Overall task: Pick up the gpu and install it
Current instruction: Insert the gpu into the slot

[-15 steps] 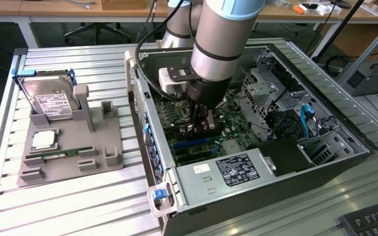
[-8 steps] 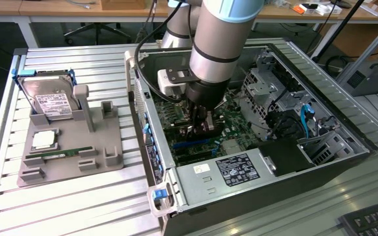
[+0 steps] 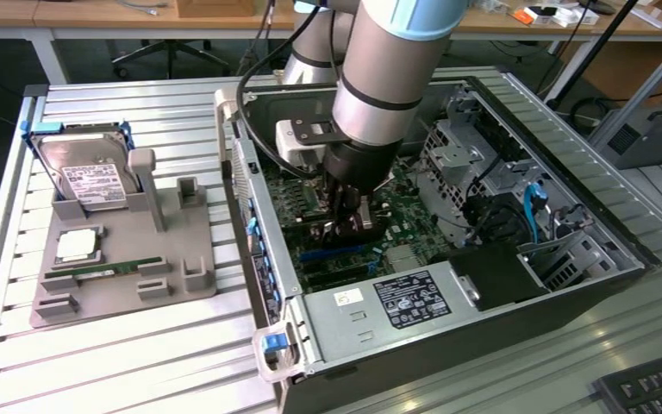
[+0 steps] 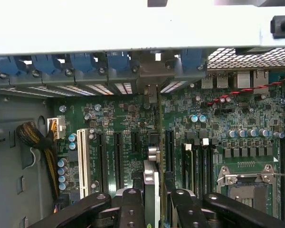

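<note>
A: Claw [image 4: 154,204] low inside the open computer case [image 3: 607,233], clenched on the gpu [image 4: 152,183], which stands on its thin edge between the two black fingers [image 4: 133,206]. The wrist view looks straight down the card's edge toward the motherboard [image 4: 114,118] and its row of long expansion slots [image 4: 118,159].

B: Is the card already in a slot?

A: I cannot tell. In the exterior view the arm [image 3: 395,69] hides most of the card; the claw [image 3: 348,216] sits just above the green board. The card's edge runs in line with the gap between two slots, near the rear wall with its blue slot latches [image 4: 80,61].

B: What could go wrong?

A: My judgement: if the card's edge is slightly off the slot, downward pressure could land on the slot wall or on nearby capacitors [image 4: 197,118] and bend something. A tilt in the grip could seat one end only. The metal bracket end could also catch on the rear wall instead of sliding beside it.

B: Anything else around?

A: On the tabletop [image 3: 135,345], a grey holder [image 3: 124,259] carries a hard drive [image 3: 90,181], well apart from the case.
</note>
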Controlling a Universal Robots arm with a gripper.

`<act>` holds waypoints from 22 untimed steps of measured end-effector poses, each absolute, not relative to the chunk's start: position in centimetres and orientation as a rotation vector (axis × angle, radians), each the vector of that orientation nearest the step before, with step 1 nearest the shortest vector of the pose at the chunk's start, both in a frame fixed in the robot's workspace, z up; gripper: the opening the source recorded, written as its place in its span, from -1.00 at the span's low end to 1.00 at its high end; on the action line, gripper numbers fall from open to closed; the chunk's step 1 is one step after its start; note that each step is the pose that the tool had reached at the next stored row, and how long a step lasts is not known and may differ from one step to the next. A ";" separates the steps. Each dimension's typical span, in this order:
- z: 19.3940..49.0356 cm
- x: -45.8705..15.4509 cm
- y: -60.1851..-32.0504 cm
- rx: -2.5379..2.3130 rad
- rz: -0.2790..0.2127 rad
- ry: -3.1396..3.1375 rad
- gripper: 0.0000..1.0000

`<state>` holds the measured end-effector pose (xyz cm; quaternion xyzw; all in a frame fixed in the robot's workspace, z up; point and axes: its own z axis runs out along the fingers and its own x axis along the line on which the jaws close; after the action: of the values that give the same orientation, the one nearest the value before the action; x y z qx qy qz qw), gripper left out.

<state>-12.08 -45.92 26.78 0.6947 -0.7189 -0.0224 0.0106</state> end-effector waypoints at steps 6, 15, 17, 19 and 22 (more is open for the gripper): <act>26.2 -12.1 -45.9 2.168 -0.070 -2.243 -0.47; 26.2 -12.1 -45.9 2.168 -0.070 -2.243 -0.47; 26.2 -12.1 -45.9 2.168 -0.070 -2.243 -0.47; 26.2 -12.1 -45.9 2.169 -0.070 -2.243 -0.47; 26.2 -12.1 -45.9 2.173 -0.070 -2.238 -0.47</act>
<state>-12.07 -45.92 26.16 0.6963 -0.7173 -0.0223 0.0108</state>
